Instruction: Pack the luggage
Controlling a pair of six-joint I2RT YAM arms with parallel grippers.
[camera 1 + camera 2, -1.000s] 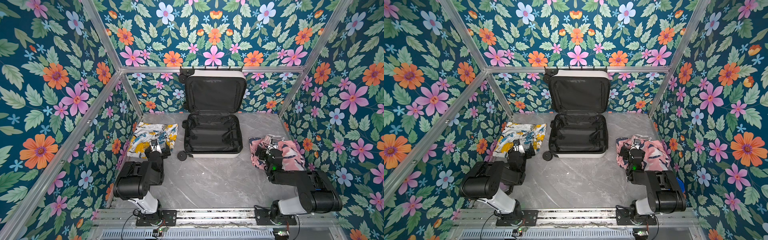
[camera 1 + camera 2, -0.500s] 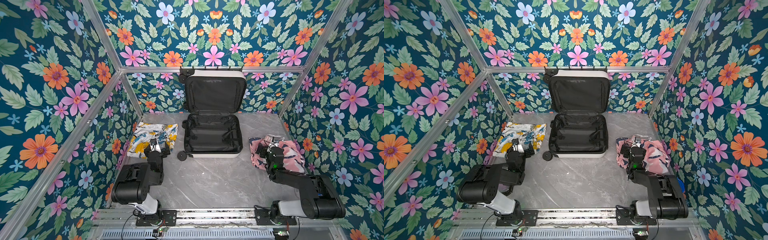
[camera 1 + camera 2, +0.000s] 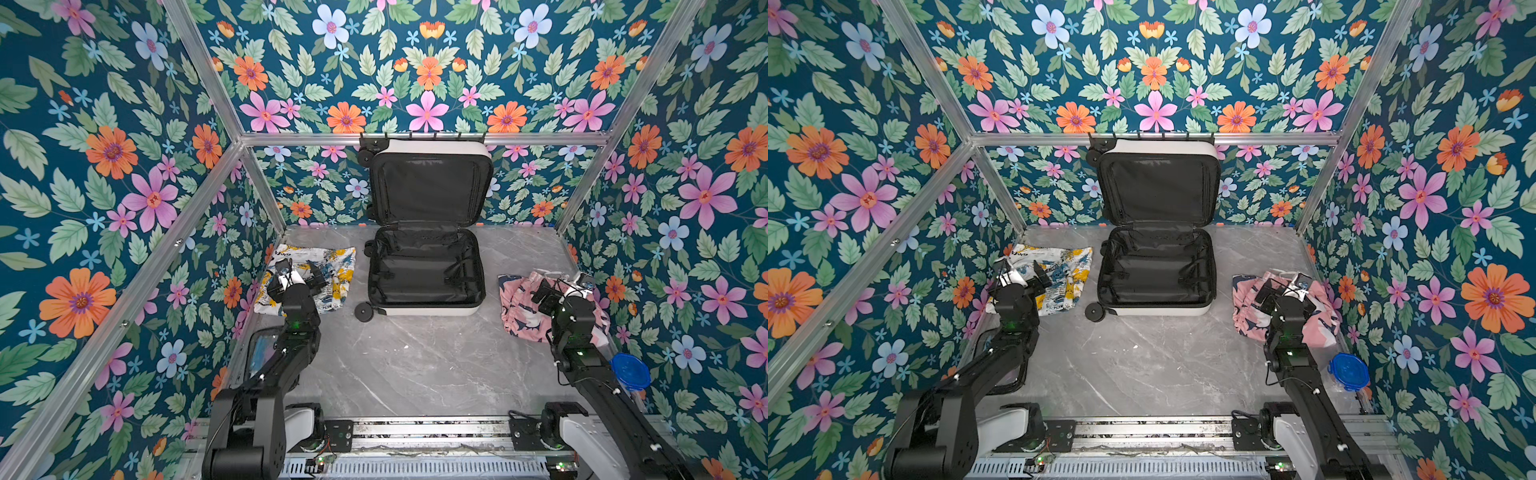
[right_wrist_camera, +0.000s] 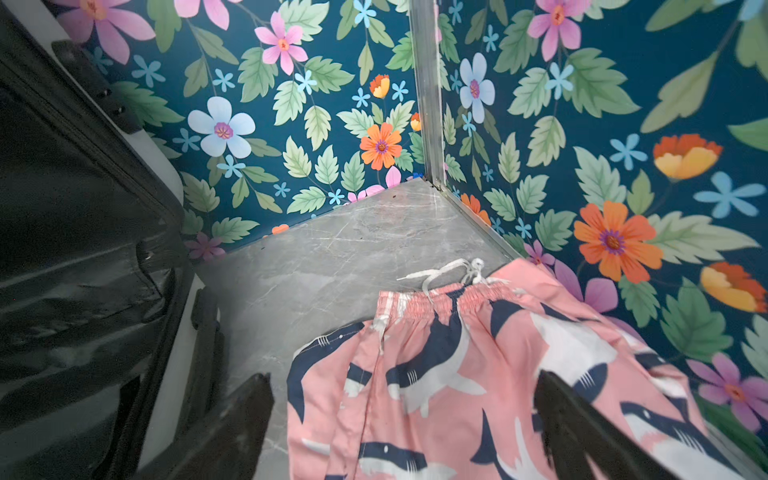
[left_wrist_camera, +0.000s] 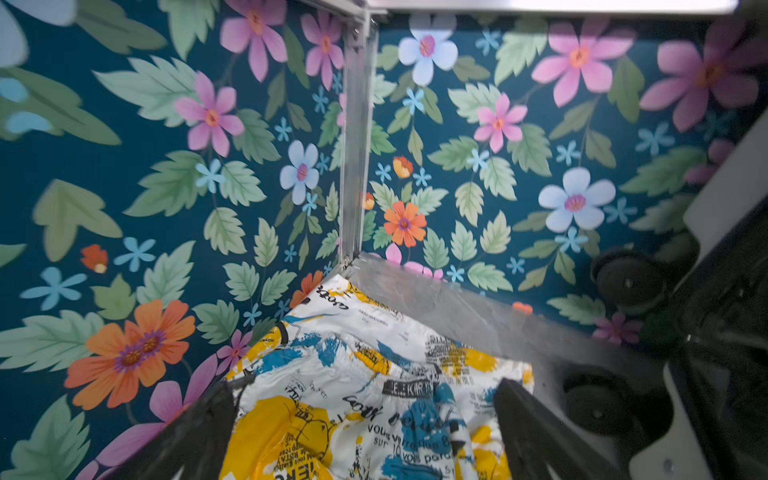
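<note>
Grippers: two, both jaws stood wide, nothing held
Left gripper [image 3: 299,270]: above printed white-yellow garment [image 3: 334,266]
Right gripper [image 3: 564,286]: above pink shark shorts [image 3: 519,309]
Luggage [image 3: 428,310]: one, lay open, lid upright, between the two garments
Tub [image 3: 631,371]: one, blue-lidded, near the shorts

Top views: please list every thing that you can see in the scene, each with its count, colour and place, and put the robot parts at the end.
suitcase: one, white shell with black lining, open and empty, at the back middle of the table
printed cloth: one, white with yellow and blue, left of the suitcase
shorts: one pair, pink with dark sharks, right of the suitcase
pouch: one, clear with black edge, by the left wall under the left arm
box: one, clear with blue lid, by the right wall
table: one, grey marble
walls: flowered, dark blue, all around
left gripper: open, over the printed cloth
right gripper: open, over the shorts
</note>
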